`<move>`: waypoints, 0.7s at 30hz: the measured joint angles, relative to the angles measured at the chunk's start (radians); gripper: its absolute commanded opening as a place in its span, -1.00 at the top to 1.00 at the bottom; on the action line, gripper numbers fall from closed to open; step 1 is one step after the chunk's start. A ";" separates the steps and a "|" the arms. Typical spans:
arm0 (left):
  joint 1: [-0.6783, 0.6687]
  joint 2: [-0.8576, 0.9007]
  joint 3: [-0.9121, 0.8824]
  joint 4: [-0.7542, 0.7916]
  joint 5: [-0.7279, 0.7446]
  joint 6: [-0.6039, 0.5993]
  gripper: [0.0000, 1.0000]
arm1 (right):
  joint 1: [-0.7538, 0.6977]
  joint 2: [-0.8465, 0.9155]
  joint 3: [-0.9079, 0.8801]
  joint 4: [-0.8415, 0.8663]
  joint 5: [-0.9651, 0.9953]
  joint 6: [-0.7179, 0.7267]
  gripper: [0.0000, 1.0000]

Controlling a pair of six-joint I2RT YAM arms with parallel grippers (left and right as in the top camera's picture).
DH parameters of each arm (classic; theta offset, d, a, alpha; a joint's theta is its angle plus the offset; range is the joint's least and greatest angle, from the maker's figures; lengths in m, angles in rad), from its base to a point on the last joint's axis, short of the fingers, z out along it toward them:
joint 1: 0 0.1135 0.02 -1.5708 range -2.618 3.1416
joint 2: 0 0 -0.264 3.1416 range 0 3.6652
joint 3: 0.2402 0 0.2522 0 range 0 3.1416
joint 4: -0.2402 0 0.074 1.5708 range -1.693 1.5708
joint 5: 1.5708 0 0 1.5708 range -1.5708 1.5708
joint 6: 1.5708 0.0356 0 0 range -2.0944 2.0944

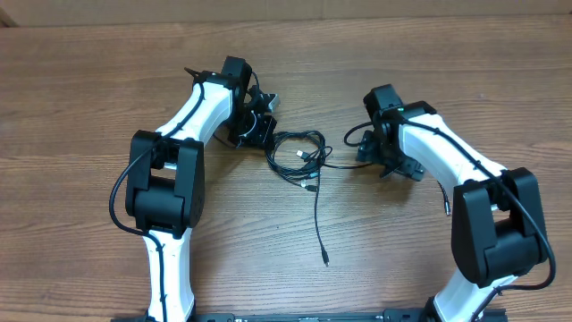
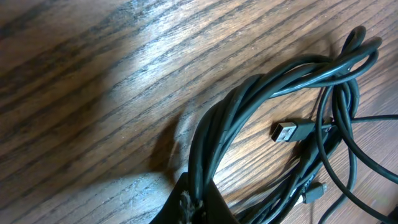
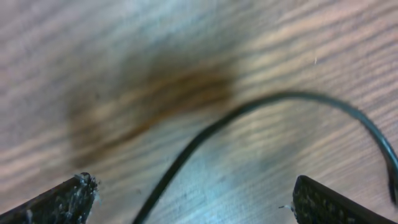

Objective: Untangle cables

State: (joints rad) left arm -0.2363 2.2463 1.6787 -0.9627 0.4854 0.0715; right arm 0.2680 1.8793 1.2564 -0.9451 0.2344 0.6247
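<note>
Left wrist cam: left gripper (image 2: 193, 208) jaws pinched shut on cables (image 2: 267, 93), a bunch of thin, smooth black loops w/ flat silvery plug (image 2: 287, 132), on grainy wood table (image 2: 93, 81). Its fingers are mostly cut off. Right wrist: right gripper (image 3: 191, 186) jaws wide apart, one blurry strand (image 3: 205, 134) curving btwn them, unheld. Overhead: cables lie mid-table.

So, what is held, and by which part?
Left end effector pinches the cables where the loops bunch together; right end effector is open, holding nothing.
</note>
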 measured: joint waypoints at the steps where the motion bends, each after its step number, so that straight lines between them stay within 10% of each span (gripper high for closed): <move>1: 0.000 0.000 0.002 -0.003 0.004 0.004 0.92 | -0.007 0.000 0.000 0.008 -0.004 -0.001 -1.00; 21: 0.003 0.000 0.058 -0.196 0.412 0.446 0.92 | -0.305 0.000 0.035 -0.012 -0.555 -0.200 -0.77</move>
State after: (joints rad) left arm -0.2329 2.2463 1.7370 -1.1591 0.8974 0.5175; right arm -0.0368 1.8793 1.2915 -0.9569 -0.3206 0.4252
